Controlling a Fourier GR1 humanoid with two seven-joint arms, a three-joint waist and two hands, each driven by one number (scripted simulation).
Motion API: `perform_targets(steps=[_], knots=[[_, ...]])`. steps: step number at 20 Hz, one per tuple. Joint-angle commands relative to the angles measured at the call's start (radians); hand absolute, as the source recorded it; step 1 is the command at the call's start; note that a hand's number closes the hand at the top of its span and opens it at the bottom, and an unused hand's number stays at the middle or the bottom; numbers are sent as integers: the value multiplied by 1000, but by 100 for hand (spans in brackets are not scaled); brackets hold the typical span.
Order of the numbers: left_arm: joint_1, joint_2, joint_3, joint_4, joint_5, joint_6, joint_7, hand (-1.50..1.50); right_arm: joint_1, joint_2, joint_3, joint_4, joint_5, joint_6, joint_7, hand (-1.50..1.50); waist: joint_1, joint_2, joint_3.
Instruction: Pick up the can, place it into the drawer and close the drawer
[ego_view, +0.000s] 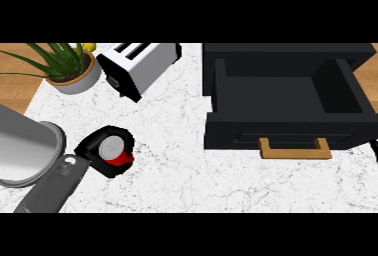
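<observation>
A white marble counter top (192, 180) fills the view, with brown wood showing past its far left and far right corners. Near the counter's left front edge, the left hand (90, 149), black at the end of a grey forearm, is curled round a red can with a silver lid (113, 147); the fingers wrap its sides, so only the lid and a patch of red show. The open black drawer (244, 132) with its tan wooden handle (294, 149) sits at the far right, well apart from the can. A white toaster (136, 62) and a potted green plant (66, 65) stand along the far left edge.
</observation>
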Motion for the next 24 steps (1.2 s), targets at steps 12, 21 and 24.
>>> perform_targets(steps=[12, 21, 24], knots=[[-9, -165, 277, -363, 256, 673, 403, 150, 69, 19, -9, -32, -7, 26, -24, -150, 7, -8, 2], [-49, -210, 157, -724, 161, 823, 743, 150, 110, 35, -27, -94, -33, 48, -16, -150, -12, 0, 0], [-103, -268, 116, -747, 109, 890, 836, 150, 15, -4, -49, -82, -43, 25, 61, -150, -12, 2, 0]])
